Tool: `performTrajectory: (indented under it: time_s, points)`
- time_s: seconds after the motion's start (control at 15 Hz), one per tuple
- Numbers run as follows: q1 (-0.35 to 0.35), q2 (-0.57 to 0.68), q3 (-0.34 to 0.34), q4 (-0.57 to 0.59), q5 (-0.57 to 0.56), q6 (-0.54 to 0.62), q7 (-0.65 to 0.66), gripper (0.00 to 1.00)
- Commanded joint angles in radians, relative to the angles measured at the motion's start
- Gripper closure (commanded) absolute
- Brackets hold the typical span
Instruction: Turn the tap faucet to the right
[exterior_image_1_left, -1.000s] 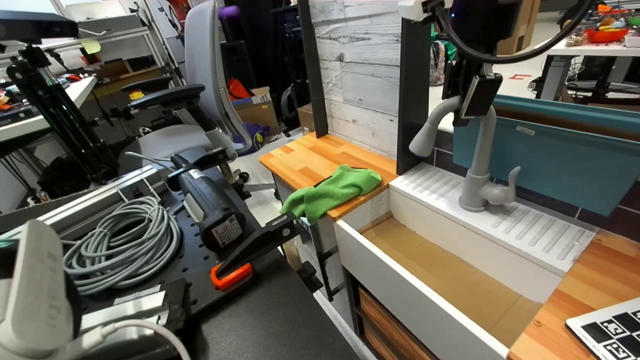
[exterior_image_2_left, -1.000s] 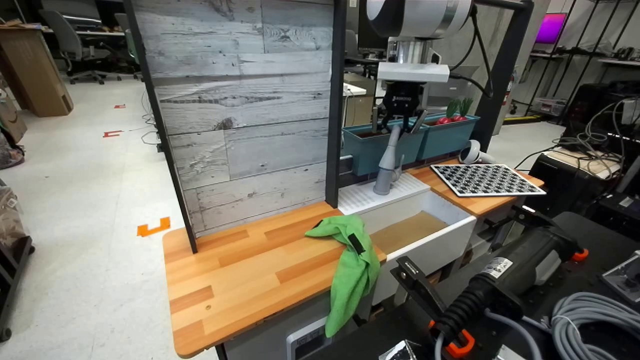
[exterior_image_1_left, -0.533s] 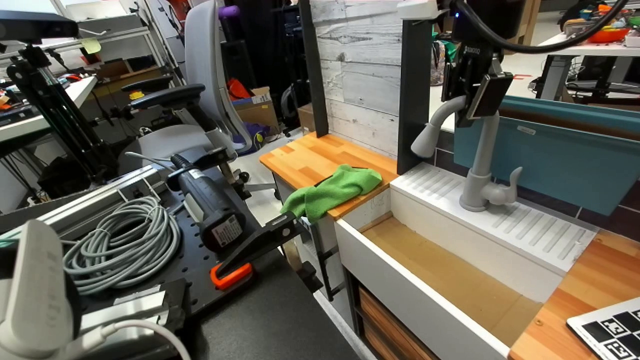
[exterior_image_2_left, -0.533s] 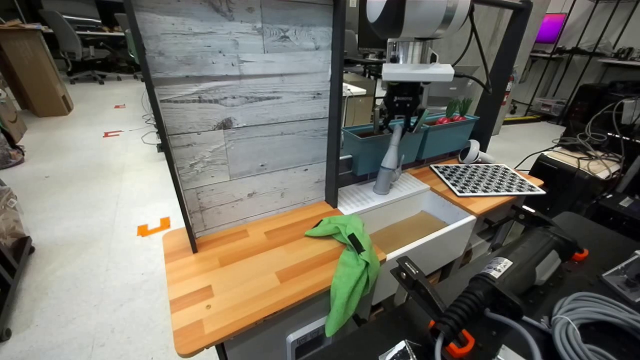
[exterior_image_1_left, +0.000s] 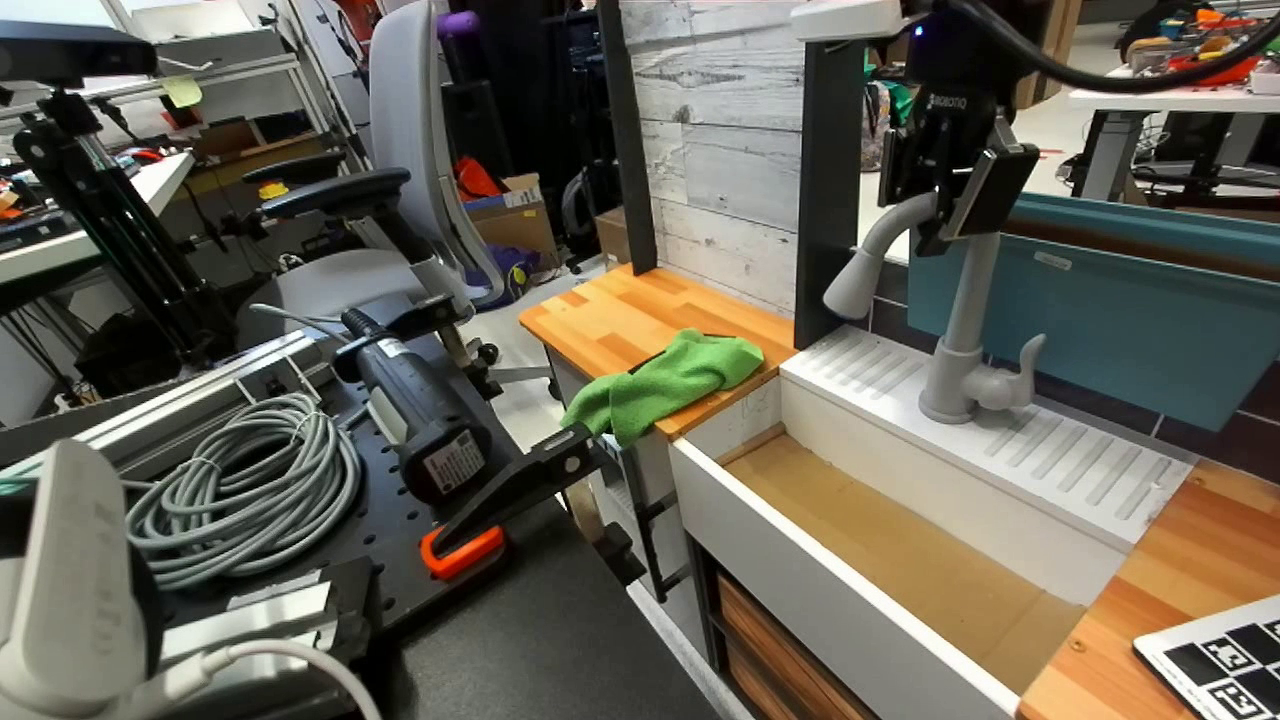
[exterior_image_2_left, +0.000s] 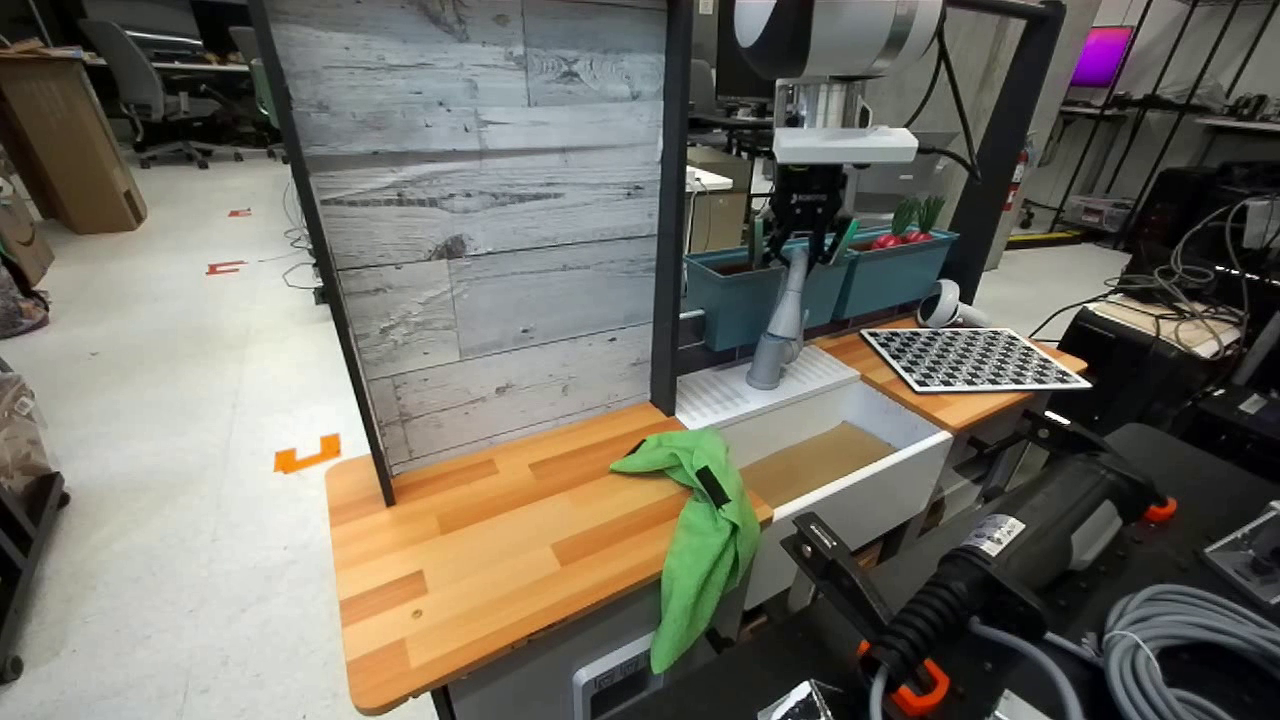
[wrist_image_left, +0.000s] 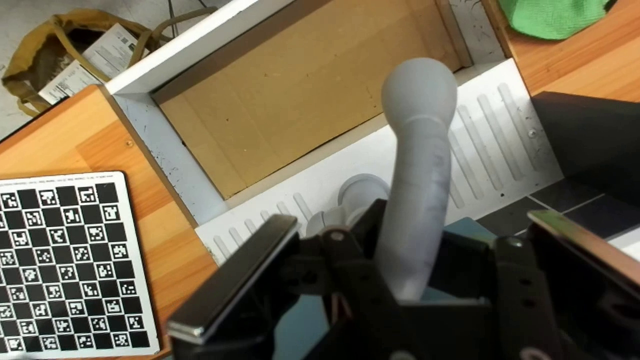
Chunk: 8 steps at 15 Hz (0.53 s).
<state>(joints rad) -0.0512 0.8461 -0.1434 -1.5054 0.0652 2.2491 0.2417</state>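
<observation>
One tap faucet (exterior_image_1_left: 962, 335) is rising from the ribbed white ledge (exterior_image_1_left: 1080, 470) beside the sink (exterior_image_1_left: 770, 565) in both exterior views, and in my wrist view its spout (wrist_image_left: 420, 165) is running long-axis toward 12 o'clock, with the base (wrist_image_left: 362, 186) showing near the centre. My gripper (wrist_image_left: 410, 218) is standing wide astride that spout, one finger (wrist_image_left: 235, 272) on the 9 o'clock side and its twin on the 3, and I'm not able to tell whether either is touching. I'm judging that turning right will be calling for a shove across that axis toward 9 o'clock, with the green cloth (wrist_image_left: 555, 20) lying farther out at 1.
</observation>
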Motion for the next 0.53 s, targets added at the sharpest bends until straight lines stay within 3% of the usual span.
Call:
performTrajectory:
  time_s: [0.0,0.47]
  points:
    - [-0.022,-0.071,-0.045,-0.001,-0.098,-0.151,-0.097,1.00]
    - [-0.031,-0.084,-0.045,-0.018,-0.122,-0.142,-0.196,1.00]
